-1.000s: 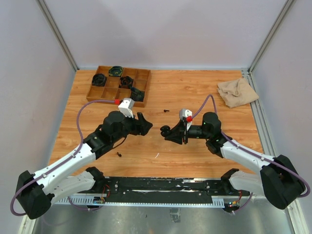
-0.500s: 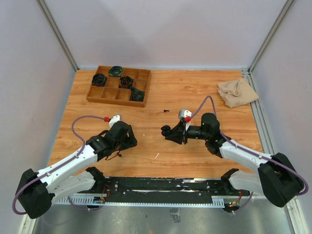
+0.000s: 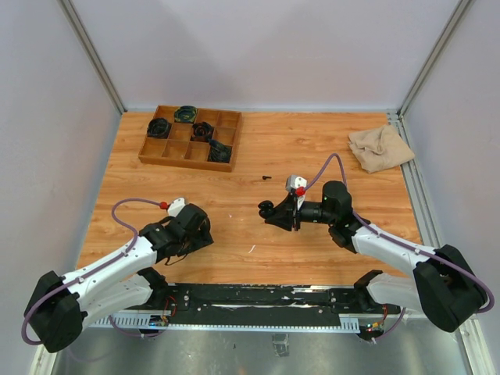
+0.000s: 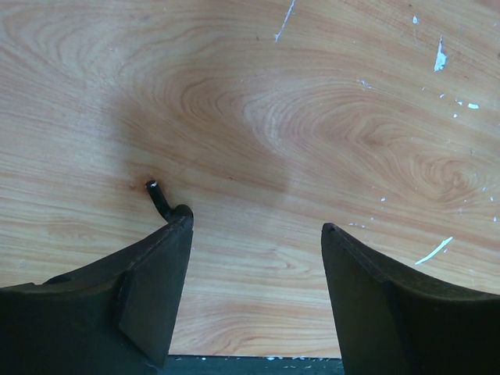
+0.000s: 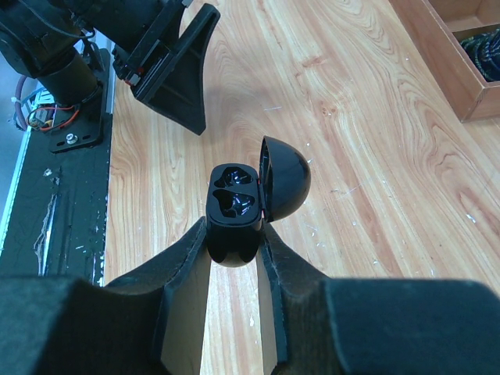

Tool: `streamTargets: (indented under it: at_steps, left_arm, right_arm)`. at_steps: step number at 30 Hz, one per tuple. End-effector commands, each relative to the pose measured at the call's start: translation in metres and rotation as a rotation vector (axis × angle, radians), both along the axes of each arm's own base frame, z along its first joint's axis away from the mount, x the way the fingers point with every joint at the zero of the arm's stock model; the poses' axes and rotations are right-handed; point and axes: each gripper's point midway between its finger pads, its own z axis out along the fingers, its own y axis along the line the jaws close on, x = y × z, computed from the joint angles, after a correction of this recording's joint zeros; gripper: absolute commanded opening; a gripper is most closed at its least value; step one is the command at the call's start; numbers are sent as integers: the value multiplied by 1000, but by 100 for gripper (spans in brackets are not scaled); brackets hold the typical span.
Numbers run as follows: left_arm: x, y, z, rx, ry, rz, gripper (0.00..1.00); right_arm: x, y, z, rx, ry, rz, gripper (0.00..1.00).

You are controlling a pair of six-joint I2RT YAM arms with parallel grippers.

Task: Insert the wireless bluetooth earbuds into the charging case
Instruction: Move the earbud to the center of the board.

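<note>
My right gripper is shut on a black charging case and holds it above the table with its lid open. Two glossy hollows show inside. In the top view the case sits at the right gripper's tip. My left gripper is open, low over the wood. A small black earbud lies just off the tip of its left finger. In the top view the left gripper hides this earbud. Another tiny black earbud lies on the table behind the case.
A wooden compartment tray with dark items stands at the back left; its corner shows in the right wrist view. A beige cloth lies at the back right. The black base rail runs along the near edge.
My left arm has drawn back from the middle toward the near left and come down over the earbud that lay there. The right arm with the case has hardly moved.
</note>
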Motion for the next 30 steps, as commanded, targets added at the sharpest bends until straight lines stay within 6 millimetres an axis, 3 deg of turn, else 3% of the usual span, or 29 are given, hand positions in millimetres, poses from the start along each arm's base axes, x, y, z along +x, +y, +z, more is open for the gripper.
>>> streamTargets:
  at_steps: [1, 13, 15, 22, 30]
  left_arm:
    - [-5, 12, -4, 36, 40, 78, 73]
    - [4, 13, 32, 16, -16, 124, 75]
    - [1, 15, 30, 8, -5, 152, 81]
    - [-14, 33, 8, 83, 93, 265, 82]
    - [-6, 22, -9, 103, 117, 225, 80]
  right_arm:
    - [2, -3, -2, -6, -13, -11, 6]
    - [2, -3, -2, -8, -11, -9, 6]
    - [2, -3, -2, -9, -10, -9, 6]
    - [2, -2, -3, -12, -5, -7, 6]
    - [3, -3, -3, -17, -4, -12, 6]
